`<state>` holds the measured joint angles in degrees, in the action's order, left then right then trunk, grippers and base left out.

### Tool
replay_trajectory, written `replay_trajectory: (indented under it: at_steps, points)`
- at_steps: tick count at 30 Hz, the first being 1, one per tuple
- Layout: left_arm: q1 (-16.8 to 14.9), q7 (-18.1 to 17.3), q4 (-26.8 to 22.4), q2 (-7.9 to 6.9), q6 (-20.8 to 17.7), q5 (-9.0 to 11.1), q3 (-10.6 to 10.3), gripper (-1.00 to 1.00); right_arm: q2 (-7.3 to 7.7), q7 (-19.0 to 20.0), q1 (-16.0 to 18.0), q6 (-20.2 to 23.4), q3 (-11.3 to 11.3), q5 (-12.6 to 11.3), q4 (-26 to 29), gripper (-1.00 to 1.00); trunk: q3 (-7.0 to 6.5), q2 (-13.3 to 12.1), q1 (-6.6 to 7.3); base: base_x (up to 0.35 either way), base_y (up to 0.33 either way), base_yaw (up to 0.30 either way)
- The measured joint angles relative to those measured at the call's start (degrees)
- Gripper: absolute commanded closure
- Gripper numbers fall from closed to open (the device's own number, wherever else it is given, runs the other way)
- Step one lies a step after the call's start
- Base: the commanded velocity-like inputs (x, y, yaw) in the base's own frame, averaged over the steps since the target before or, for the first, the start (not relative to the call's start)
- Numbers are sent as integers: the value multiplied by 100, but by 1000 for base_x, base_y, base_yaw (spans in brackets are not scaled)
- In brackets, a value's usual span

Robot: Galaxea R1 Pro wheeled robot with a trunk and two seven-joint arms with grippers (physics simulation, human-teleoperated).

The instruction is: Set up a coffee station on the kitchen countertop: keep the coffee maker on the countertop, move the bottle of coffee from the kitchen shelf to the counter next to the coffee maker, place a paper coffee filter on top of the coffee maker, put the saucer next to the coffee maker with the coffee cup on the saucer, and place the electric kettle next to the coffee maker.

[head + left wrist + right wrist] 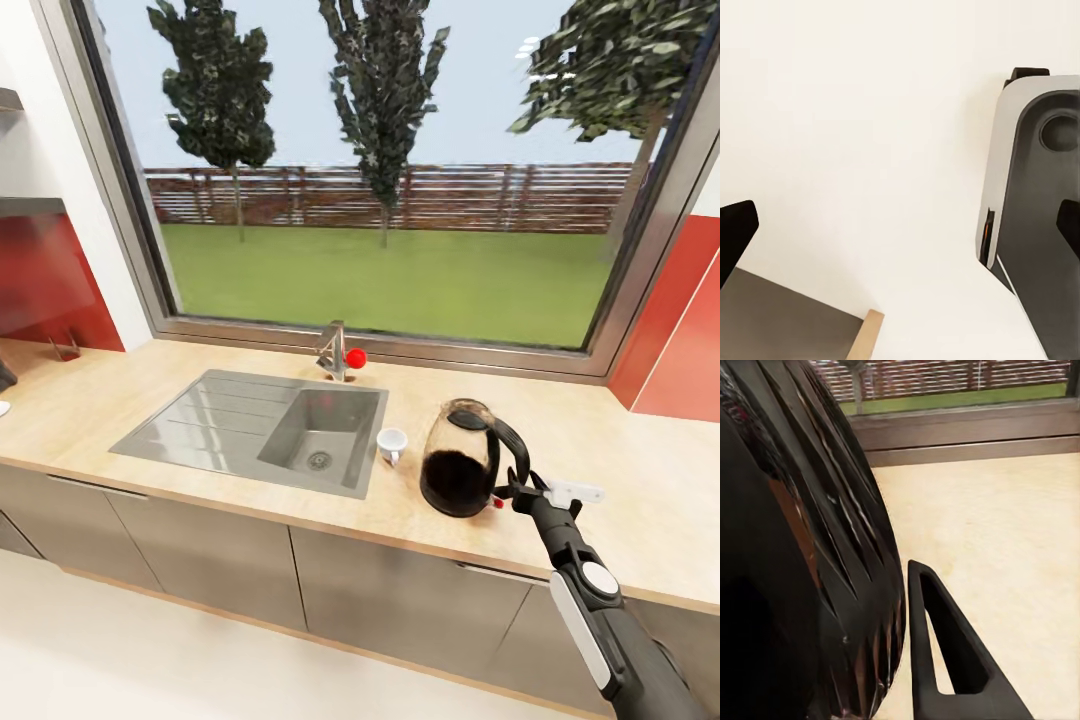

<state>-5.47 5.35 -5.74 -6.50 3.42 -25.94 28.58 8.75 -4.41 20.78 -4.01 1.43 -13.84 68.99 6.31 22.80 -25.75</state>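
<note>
While gripped: right tool (512, 490) closed on kettle (462, 472) handle.
Kettle: rigid, slick glass, fragile, bottom-heavy.
Cup (392, 444): beyond kettle.

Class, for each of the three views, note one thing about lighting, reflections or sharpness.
Head view: even daylight, soft sheen on the sink. Right wrist view: streaky reflections on the electric kettle, too close to be sharp. Left wrist view: flat, pale, nearly shadowless.

Right arm reaches forward and up from lower right, its right gripper (513, 492) closed around the electric kettle (462, 470) handle.
</note>
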Motion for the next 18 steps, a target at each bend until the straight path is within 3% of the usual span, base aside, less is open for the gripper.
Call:
replay_trajectory:
  at_steps: [18]
  points:
    - [0, 0, 0, -4, 10, 0, -1, -100, -3, 2, 0, 10, 1, -6, 10, 100, 0, 0, 0, 0, 0, 0]
